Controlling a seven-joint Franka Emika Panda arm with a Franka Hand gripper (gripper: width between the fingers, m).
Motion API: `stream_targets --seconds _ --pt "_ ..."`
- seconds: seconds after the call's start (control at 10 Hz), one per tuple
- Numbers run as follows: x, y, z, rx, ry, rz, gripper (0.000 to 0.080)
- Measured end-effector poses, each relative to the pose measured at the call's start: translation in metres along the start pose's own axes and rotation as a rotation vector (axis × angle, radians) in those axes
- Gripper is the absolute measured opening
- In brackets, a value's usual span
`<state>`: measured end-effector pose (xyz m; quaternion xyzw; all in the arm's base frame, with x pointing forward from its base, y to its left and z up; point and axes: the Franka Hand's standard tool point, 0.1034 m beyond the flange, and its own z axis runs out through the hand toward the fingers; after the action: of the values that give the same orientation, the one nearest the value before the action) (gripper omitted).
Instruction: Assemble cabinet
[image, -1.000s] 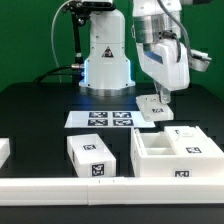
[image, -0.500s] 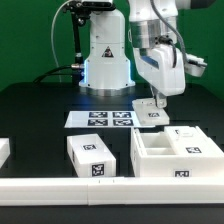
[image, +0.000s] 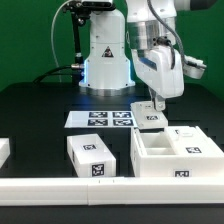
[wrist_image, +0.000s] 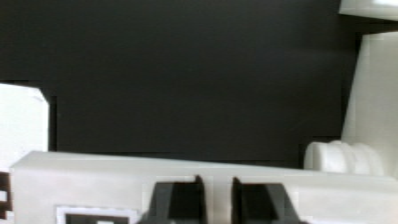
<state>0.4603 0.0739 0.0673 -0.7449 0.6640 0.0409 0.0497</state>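
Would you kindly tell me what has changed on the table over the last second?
The gripper has shifted slightly toward the exterior view's left and a little lower, holding the small white panel beside the marker board. Nothing was visibly grasped or released. The cabinet and the white block stayed put.

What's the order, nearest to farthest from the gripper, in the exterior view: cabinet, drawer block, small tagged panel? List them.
1. small tagged panel, held in the gripper.
2. cabinet, front, exterior view's right.
3. drawer block, left of the cabinet.
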Motion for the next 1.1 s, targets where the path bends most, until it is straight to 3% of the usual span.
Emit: stream_targets --seconds 0.7,1.1 --pt "0.012 -0.007 -0.001 0.013 -0.001 0.021 0.0064" --pt "0.006 -0.019 0.003 0.0 -0.008 0.008 0.0064"
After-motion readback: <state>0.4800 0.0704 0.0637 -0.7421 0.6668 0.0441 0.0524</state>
